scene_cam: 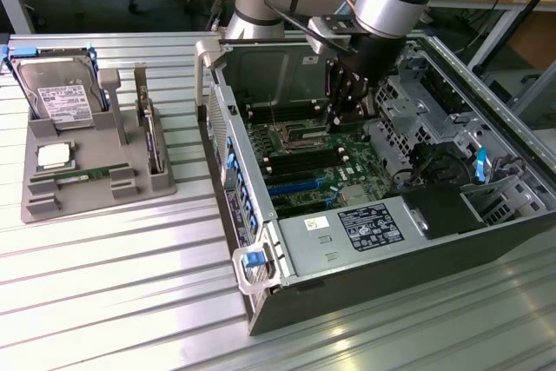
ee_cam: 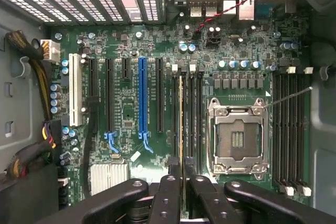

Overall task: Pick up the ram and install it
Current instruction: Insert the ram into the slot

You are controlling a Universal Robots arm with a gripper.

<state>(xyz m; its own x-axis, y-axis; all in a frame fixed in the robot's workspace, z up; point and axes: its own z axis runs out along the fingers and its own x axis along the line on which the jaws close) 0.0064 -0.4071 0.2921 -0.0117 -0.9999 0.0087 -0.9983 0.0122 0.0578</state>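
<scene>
Gripper (scene_cam: 352, 109) inside the open computer case (scene_cam: 391, 288), upper middle of the exterior view, fingers (ee_cam: 169, 190) pinching the ram (ee_cam: 181, 119) edge-on, at a motherboard slot beside the empty processor socket (ee_cam: 236, 137).

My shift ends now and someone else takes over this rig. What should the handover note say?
Gripper: jaws shut on the ram, down inside the open computer case.
Ram: lined up along the memory slots beside the CPU socket. A second stick lies in the grey tray.
Done: ram picked up and at the slots.
Left: not released; cannot tell whether it is seated.
</scene>
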